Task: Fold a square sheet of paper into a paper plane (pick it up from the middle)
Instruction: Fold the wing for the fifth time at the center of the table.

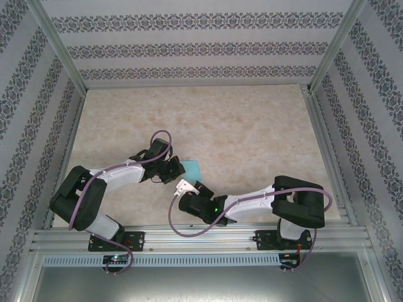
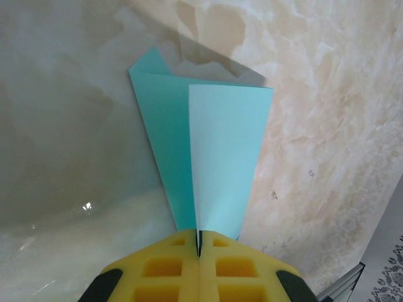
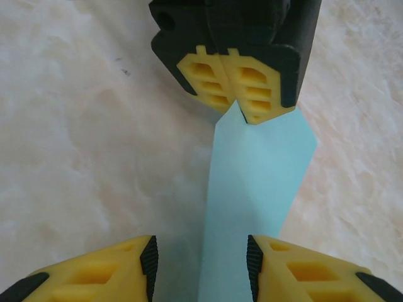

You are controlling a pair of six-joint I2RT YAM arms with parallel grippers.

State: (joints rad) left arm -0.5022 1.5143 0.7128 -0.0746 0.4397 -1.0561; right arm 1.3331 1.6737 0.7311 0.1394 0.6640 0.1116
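Pinching the paper (image 3: 252,182) by its tip, the left claw (image 3: 238,104) was shut; the right claw (image 3: 201,259) stood half open astride it, gripping nothing.

The left gripper (image 1: 171,170), clamping the folded paper (image 1: 192,168), is blocking approach from the left. The right gripper (image 1: 184,187), jaws parted, is flanking its near end. The table (image 1: 239,119) beyond is lying free, with walls (image 1: 189,47) bounding 3 sides.
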